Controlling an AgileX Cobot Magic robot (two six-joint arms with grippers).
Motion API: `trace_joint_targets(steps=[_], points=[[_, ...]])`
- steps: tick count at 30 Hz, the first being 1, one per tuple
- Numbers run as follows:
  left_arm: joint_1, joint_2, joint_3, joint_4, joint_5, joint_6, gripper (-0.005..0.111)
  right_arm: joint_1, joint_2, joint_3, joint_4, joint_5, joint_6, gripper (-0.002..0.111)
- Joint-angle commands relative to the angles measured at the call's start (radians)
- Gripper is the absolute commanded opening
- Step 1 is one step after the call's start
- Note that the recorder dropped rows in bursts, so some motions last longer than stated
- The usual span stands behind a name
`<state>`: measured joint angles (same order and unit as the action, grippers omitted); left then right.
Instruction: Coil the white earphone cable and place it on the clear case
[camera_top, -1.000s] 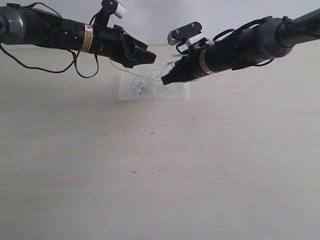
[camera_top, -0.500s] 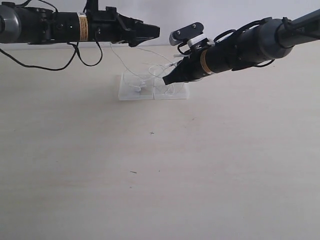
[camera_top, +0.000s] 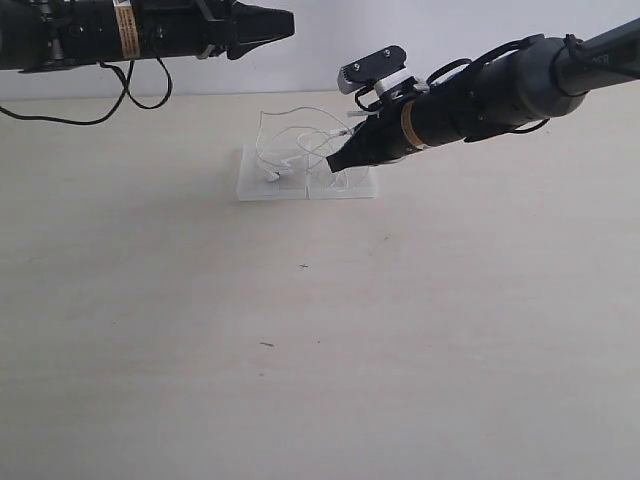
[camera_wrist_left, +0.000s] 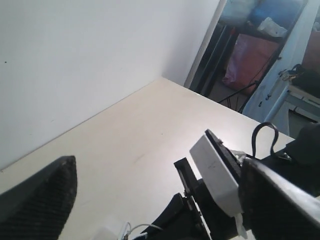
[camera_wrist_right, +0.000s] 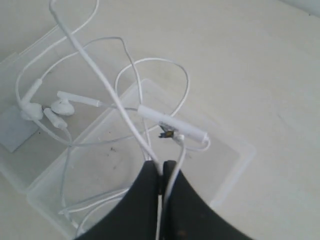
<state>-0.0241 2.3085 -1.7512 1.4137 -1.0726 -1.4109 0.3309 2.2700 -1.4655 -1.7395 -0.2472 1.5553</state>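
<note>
Left claw (camera_top: 272, 22) hangs high, apparently level, jaws wide apart; right claw (camera_top: 334, 162) slants downward, pinched tight.

One thin white earphone cable (camera_wrist_right: 172, 125) with two earbuds (camera_wrist_right: 64, 106), one clear flat plastic case (camera_top: 250, 190), two black robot arms (camera_top: 480, 95), one bench (camera_top: 300, 350).

White earphone cable (camera_wrist_right: 172, 125) is smooth plastic, clear case (camera_top: 256, 190) glossy plastic, tabletop (camera_top: 300, 350) matt.
</note>
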Motion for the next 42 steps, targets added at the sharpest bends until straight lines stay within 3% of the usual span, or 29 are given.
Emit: trace_joint_targets(steps=[1,12,16,20,23,34,38,42], points=[[0.002,-0.012,-0.005,0.004,-0.011,-0.008,0.084,-0.001,0.0,-0.008,-0.005,0.005,0.002,0.0],[0.002,-0.012,-0.005,0.054,-0.006,-0.008,0.084,-0.001,-0.008,-0.008,-0.005,-0.082,-0.003,0.003],[0.002,-0.012,-0.005,0.056,-0.006,-0.011,0.084,-0.001,-0.014,-0.008,-0.005,-0.06,-0.009,0.022],[0.002,-0.012,-0.005,0.058,-0.006,-0.013,0.083,-0.001,-0.025,-0.008,-0.005,-0.008,-0.005,0.05],[0.002,-0.012,-0.005,0.067,-0.006,-0.018,0.083,-0.001,-0.036,-0.008,-0.005,-0.022,0.0,0.062],[0.003,-0.012,-0.005,0.103,-0.014,-0.031,0.082,-0.001,-0.088,-0.008,-0.005,-0.142,0.021,0.062],[0.007,-0.012,-0.005,0.134,-0.087,-0.034,0.063,-0.014,-0.162,0.026,-0.005,-0.147,0.044,0.059],[0.024,-0.017,-0.005,0.134,-0.148,-0.118,0.018,-0.047,-0.262,0.113,-0.005,-0.145,0.08,0.04]])
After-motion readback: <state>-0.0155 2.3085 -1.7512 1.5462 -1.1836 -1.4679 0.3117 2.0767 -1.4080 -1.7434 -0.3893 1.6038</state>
